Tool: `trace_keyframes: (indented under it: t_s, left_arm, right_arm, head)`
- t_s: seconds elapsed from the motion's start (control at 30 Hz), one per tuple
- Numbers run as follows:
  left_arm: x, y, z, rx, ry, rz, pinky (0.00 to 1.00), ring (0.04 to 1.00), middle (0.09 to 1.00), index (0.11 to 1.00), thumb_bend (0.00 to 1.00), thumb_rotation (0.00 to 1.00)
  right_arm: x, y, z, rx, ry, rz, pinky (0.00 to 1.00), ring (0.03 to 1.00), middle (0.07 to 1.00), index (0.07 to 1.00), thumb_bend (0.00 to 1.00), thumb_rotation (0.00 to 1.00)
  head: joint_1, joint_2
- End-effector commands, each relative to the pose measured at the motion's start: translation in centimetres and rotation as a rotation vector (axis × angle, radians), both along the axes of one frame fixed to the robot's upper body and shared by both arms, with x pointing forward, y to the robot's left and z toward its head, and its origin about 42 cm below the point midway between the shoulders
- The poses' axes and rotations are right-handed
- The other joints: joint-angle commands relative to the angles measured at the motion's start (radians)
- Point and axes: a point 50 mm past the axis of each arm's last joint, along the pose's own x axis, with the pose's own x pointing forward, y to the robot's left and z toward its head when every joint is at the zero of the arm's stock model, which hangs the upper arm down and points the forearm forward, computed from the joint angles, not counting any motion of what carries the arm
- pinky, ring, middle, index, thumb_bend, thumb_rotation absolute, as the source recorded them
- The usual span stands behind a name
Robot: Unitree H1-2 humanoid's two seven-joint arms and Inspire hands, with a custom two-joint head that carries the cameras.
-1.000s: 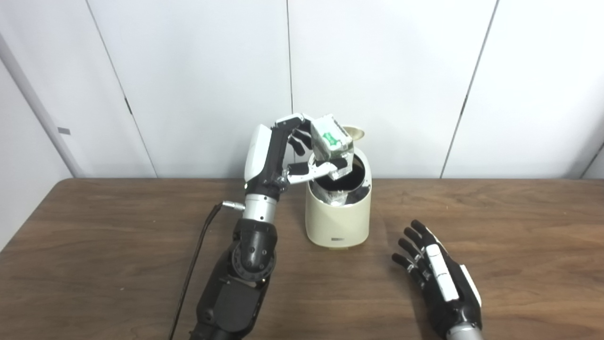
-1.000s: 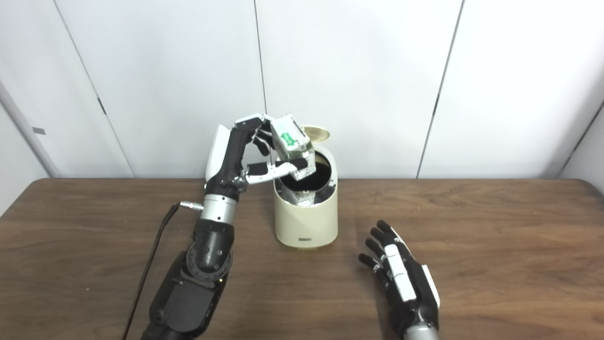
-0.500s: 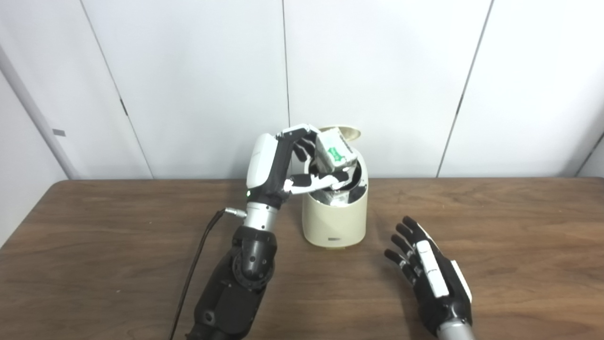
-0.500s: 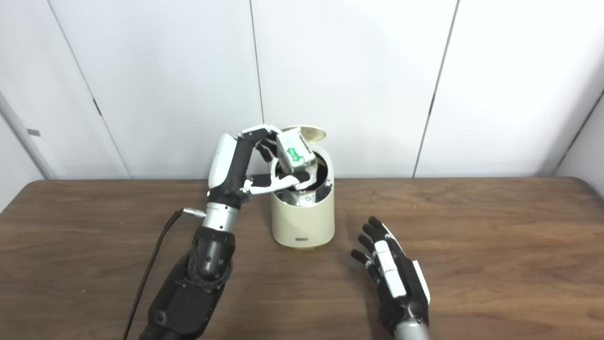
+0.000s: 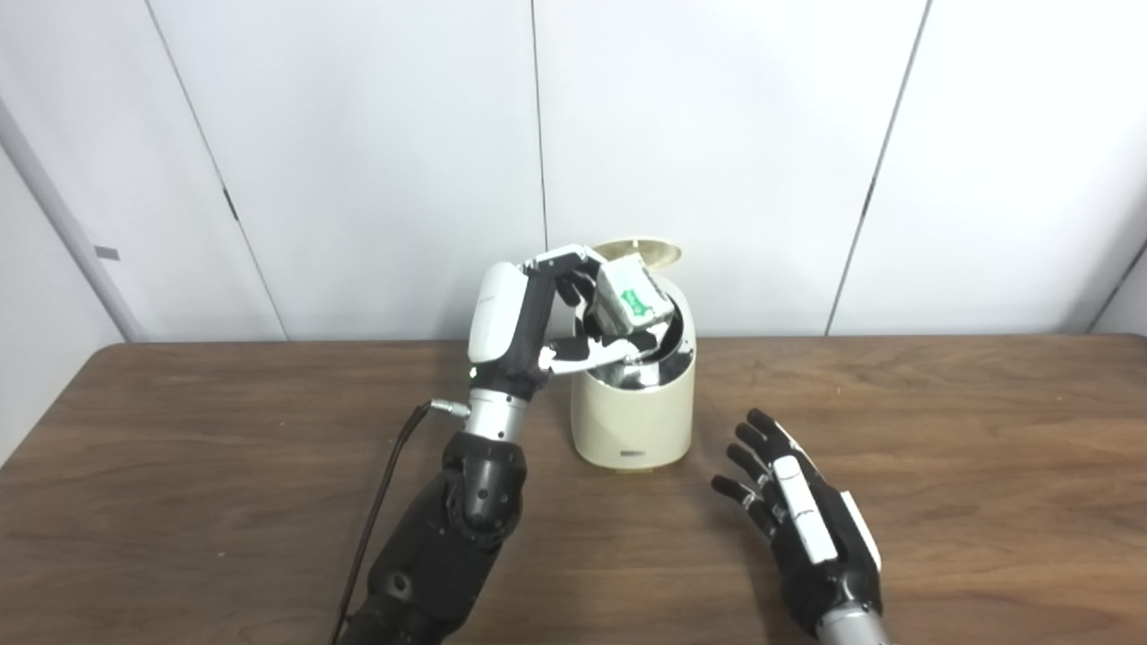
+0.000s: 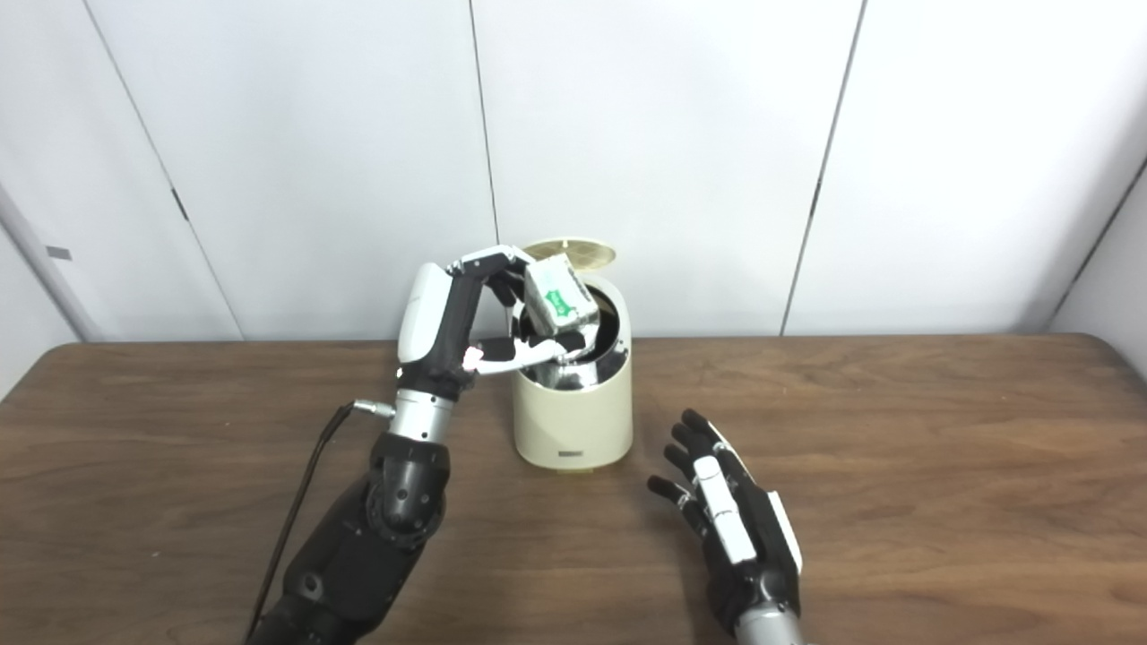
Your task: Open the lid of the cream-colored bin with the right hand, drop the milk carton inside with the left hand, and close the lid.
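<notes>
The cream-colored bin [image 5: 633, 414] stands on the wooden table [image 5: 179, 466] with its lid [image 5: 638, 252] tipped up at the back. My left hand [image 5: 573, 309] is shut on the white and green milk carton [image 5: 629, 298], holding it tilted with its lower end inside the bin's mouth. My right hand [image 5: 802, 524] is held open, fingers spread, just above the table in front and to the right of the bin, apart from it.
A black cable [image 5: 381, 502] runs along the table beside my left forearm. White wall panels stand close behind the bin. Bare tabletop lies to the far left and far right.
The left hand has lowered the carton from above the rim into the bin's mouth. The camera has shifted a little; the right hand has stayed just above the table.
</notes>
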Motion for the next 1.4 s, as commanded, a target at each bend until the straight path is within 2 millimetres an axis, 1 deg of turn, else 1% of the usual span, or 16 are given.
trace_keyframes:
  t_s: [0.0,0.13,0.3,0.4,0.5,0.6,0.7,0.77,0.87,0.9,1.03,1.1,1.13,1.17,1.23,1.37]
  left_arm:
    - [1.1,-0.4,3.4,-0.024,-0.122,-0.013,0.39,0.454,0.524,0.466,0.48,0.0]
    - [1.4,-0.4,3.2,-0.025,-0.123,-0.004,0.39,0.453,0.526,0.469,0.48,0.0]
    - [1.6,-0.4,3.0,-0.029,-0.133,0.014,0.4,0.455,0.534,0.469,0.48,0.0]
    - [1.7,-0.4,2.7,-0.031,-0.134,0.024,0.39,0.452,0.535,0.468,0.48,0.0]
    - [1.5,-0.3,2.5,-0.022,-0.136,0.021,0.39,0.448,0.534,0.474,0.48,0.0]
    - [1.4,-0.1,2.4,-0.02,-0.131,0.018,0.39,0.443,0.533,0.475,0.48,0.0]
    - [1.4,0.0,2.3,-0.019,-0.12,0.016,0.39,0.435,0.529,0.483,0.48,0.0]
    - [1.4,0.1,2.3,-0.017,-0.118,0.019,0.37,0.417,0.529,0.498,0.48,0.0]
    - [1.2,0.1,2.2,-0.025,-0.105,0.012,0.36,0.415,0.542,0.513,0.47,0.0]
    - [1.1,0.1,2.2,-0.025,-0.102,0.009,0.38,0.441,0.511,0.5,0.48,0.0]
    - [1.0,0.2,2.2,-0.017,-0.096,0.009,0.4,0.457,0.442,0.5,0.48,0.0]
    - [0.9,0.3,2.3,-0.009,-0.097,0.013,0.33,0.449,0.424,0.503,0.5,0.0]
    - [0.9,0.3,2.3,-0.007,-0.095,0.013,0.31,0.39,0.451,0.525,0.5,0.0]
    - [0.8,0.3,2.3,-0.008,-0.091,0.012,0.3,0.369,0.457,0.533,0.5,0.0]
    - [0.8,0.4,2.4,-0.013,-0.08,0.008,0.29,0.34,0.414,0.515,0.52,0.0]
    - [0.7,0.6,2.4,-0.009,-0.061,0.002,0.3,0.352,0.402,0.509,0.52,0.0]
  right_arm:
    - [0.3,0.5,1.6,0.011,-0.092,0.021,0.73,0.869,0.873,0.846,0.48,0.63]
    - [0.2,0.7,1.5,-0.003,-0.082,0.032,0.76,0.869,0.87,0.834,0.5,0.64]
    - [0.2,0.6,1.5,-0.001,-0.075,0.04,0.76,0.866,0.855,0.83,0.5,0.64]
    - [0.2,0.6,1.5,-0.005,-0.076,0.042,0.76,0.869,0.855,0.83,0.5,0.65]
    - [0.2,0.6,1.6,0.001,-0.079,0.042,0.75,0.866,0.854,0.826,0.51,0.64]
    - [0.2,0.6,1.7,-0.007,-0.08,0.042,0.75,0.867,0.853,0.825,0.52,0.66]
    - [0.2,0.6,1.7,-0.005,-0.083,0.043,0.76,0.866,0.851,0.826,0.51,0.66]
    - [0.2,0.5,1.7,-0.005,-0.083,0.043,0.76,0.864,0.85,0.824,0.51,0.65]
    - [0.2,0.3,1.6,-0.012,-0.084,0.046,0.77,0.864,0.853,0.82,0.51,0.66]
    - [0.2,0.3,1.6,-0.012,-0.085,0.049,0.77,0.864,0.854,0.821,0.51,0.67]
    - [0.3,0.1,1.6,-0.025,-0.09,0.051,0.76,0.856,0.838,0.811,0.52,0.67]
    - [0.3,0.1,1.6,-0.03,-0.091,0.051,0.75,0.845,0.824,0.797,0.52,0.67]
    - [0.3,0.0,1.6,-0.031,-0.091,0.051,0.74,0.839,0.817,0.79,0.51,0.67]
    - [0.4,0.0,1.6,-0.033,-0.093,0.052,0.74,0.833,0.81,0.784,0.51,0.67]
    - [0.4,-0.1,1.6,-0.033,-0.091,0.05,0.72,0.823,0.798,0.775,0.49,0.67]
    - [0.5,-0.2,1.6,-0.041,-0.093,0.052,0.7,0.802,0.775,0.761,0.48,0.68]
  head:
    - [0.0,0.0]
    - [0.006,0.001]
    - [0.009,0.002]
    - [0.009,0.002]
    - [0.011,0.005]
    - [0.012,0.007]
    - [0.013,0.008]
    - [0.017,0.009]
    - [0.017,0.009]
    - [0.017,0.009]
    - [0.019,0.009]
    - [0.019,0.009]
    - [0.018,0.01]
    - [0.018,0.01]
    - [0.019,0.01]
    - [0.019,0.01]
